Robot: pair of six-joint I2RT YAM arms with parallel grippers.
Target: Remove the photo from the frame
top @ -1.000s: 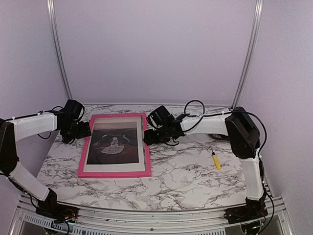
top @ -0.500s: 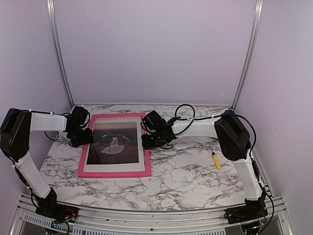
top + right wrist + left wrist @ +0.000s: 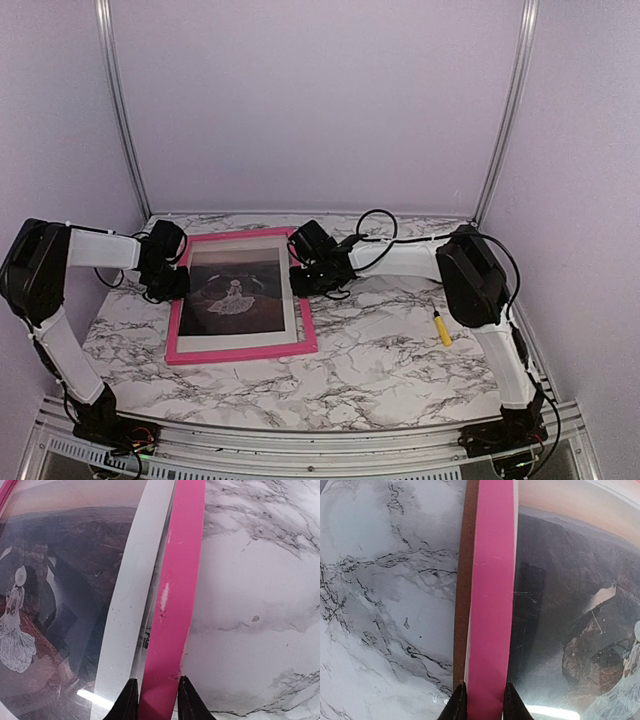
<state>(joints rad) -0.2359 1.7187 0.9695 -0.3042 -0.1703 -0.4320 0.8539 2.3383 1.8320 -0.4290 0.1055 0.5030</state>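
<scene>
The pink frame (image 3: 240, 351) lies on the marble table, left of centre, with the photo (image 3: 234, 295) inside it: a dark scene with a small white figure. My left gripper (image 3: 172, 283) is shut on the frame's left rail (image 3: 490, 580), one fingertip on each side of the pink bar (image 3: 480, 702). A brown backing edge (image 3: 462, 580) shows just outside that rail. My right gripper (image 3: 300, 278) is shut on the right rail (image 3: 177, 580) in the same way (image 3: 154, 700). A white mat strip (image 3: 130, 595) runs between that rail and the photo (image 3: 65, 570).
A small yellow-handled tool (image 3: 441, 327) lies on the table (image 3: 400, 360) at the right, near the right arm's upright link. Pale walls close in the back and both sides.
Both grippers have closed onto the frame's side rails. The left arm has drawn in to the frame, and the frame's near end has swung a little to the right.
</scene>
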